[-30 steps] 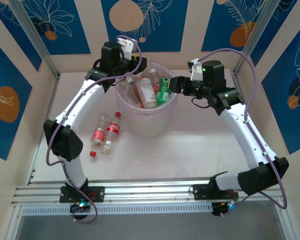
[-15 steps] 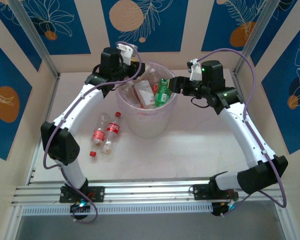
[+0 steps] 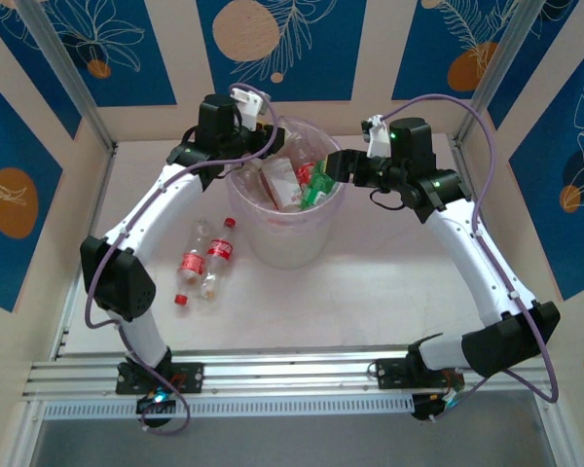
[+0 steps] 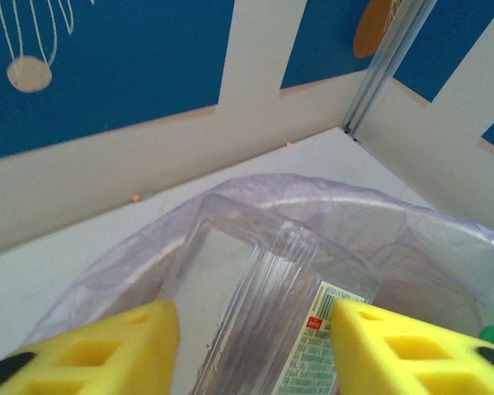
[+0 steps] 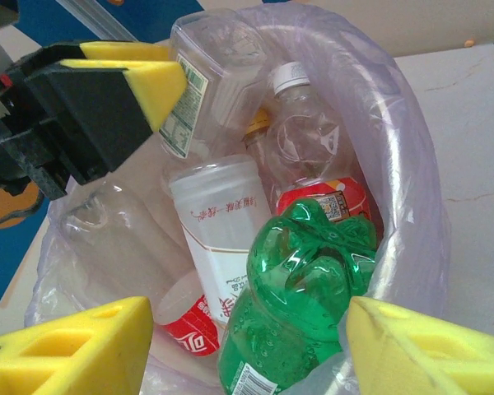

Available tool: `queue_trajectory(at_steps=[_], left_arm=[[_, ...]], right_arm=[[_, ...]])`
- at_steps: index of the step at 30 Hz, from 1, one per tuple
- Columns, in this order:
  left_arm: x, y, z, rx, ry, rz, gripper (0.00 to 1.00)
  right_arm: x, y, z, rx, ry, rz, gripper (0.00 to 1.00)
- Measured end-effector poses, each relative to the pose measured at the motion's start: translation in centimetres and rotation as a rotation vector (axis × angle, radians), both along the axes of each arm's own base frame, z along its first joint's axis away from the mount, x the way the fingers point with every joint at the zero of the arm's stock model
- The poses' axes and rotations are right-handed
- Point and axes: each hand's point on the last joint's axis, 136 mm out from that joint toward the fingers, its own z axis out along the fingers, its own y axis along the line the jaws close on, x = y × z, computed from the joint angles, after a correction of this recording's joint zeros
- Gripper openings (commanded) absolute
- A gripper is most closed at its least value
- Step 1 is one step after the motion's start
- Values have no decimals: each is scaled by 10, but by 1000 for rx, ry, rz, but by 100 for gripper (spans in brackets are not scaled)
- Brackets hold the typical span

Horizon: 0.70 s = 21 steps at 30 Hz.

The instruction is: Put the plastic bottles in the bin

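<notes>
The bin (image 3: pixel 282 243), a translucent white bucket with a purple liner, holds several plastic bottles. My left gripper (image 3: pixel 255 154) hangs over its back-left rim. A clear square bottle (image 4: pixel 263 271) points away between its yellow pads (image 4: pixel 255 329). The right pad touches the label and a narrow gap shows at the left pad, so the jaws are open. My right gripper (image 5: pixel 251 337) is open over the right rim, with the green bottle (image 5: pixel 313 280) lying in the bin below it, apart from the left pad. Two red-labelled bottles (image 3: pixel 206 258) lie on the table left of the bin.
A red cap (image 3: pixel 180 300) sits on each of the two table bottles. Inside the bin are a white cup (image 5: pixel 218 222) and a red-labelled bottle (image 5: pixel 325 202). Patterned walls close in the table on three sides. The left gripper's finger (image 5: pixel 140 86) reaches in at the far rim.
The left gripper sank slightly over the rim and its jaws stayed about as open around the clear bottle. The right arm edged left and the green bottle tilted a little lower in the bin.
</notes>
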Motion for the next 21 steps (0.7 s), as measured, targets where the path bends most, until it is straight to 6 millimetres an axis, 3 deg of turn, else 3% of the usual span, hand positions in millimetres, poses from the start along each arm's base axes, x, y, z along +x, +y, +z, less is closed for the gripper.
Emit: queue_trajectory(at_steps=[7, 13, 16, 21], left_arm=[[-4, 2, -3, 13, 31, 1, 72], [-12, 5, 4, 16, 40, -2, 79], [-22, 10, 21, 6, 22, -2, 81], [-49, 25, 64, -14, -24, 1, 83]], right_arm=[[3, -1, 1, -7, -5, -13, 64], [10, -8, -15, -70, 19, -60, 62], [12, -11, -19, -89, 23, -79, 60], [14, -12, -26, -110, 37, -85, 52]])
